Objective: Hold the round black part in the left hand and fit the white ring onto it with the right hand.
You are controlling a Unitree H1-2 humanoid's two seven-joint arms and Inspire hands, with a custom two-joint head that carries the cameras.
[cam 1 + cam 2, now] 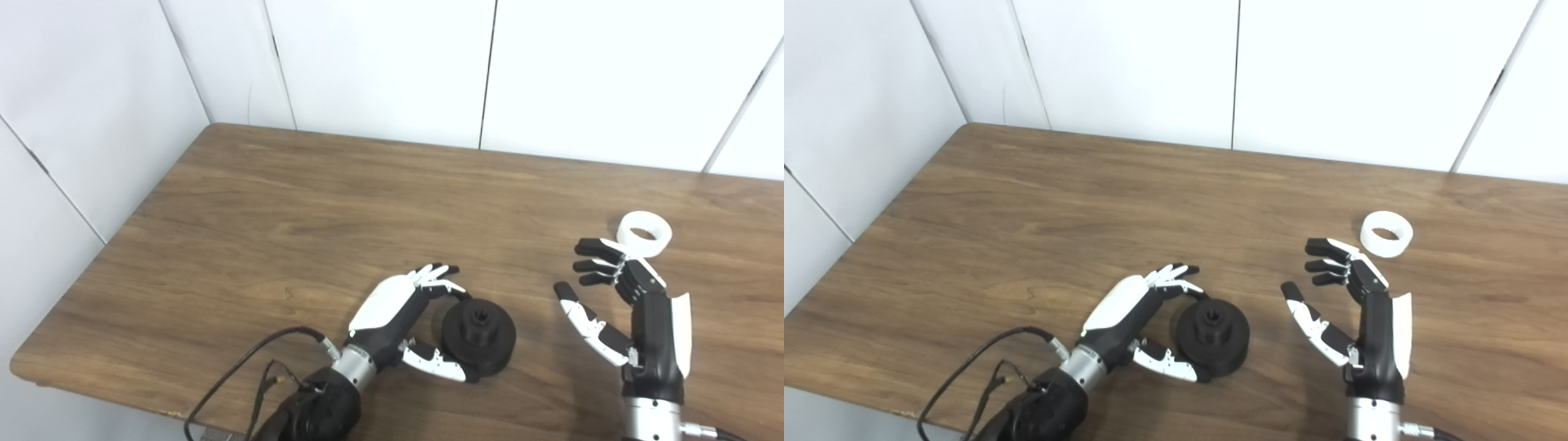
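Observation:
The round black part lies flat on the wooden table, its raised hub facing up. My left hand wraps it from the left. The fingers curl over the part's far rim and the thumb presses its near rim. A white ring lies on the table at the far right. My right hand stands upright and open just in front and to the left of the ring, palm facing left, not touching it.
White wall panels close off the table's far edge and left side. A black cable loops from my left wrist over the table's near edge.

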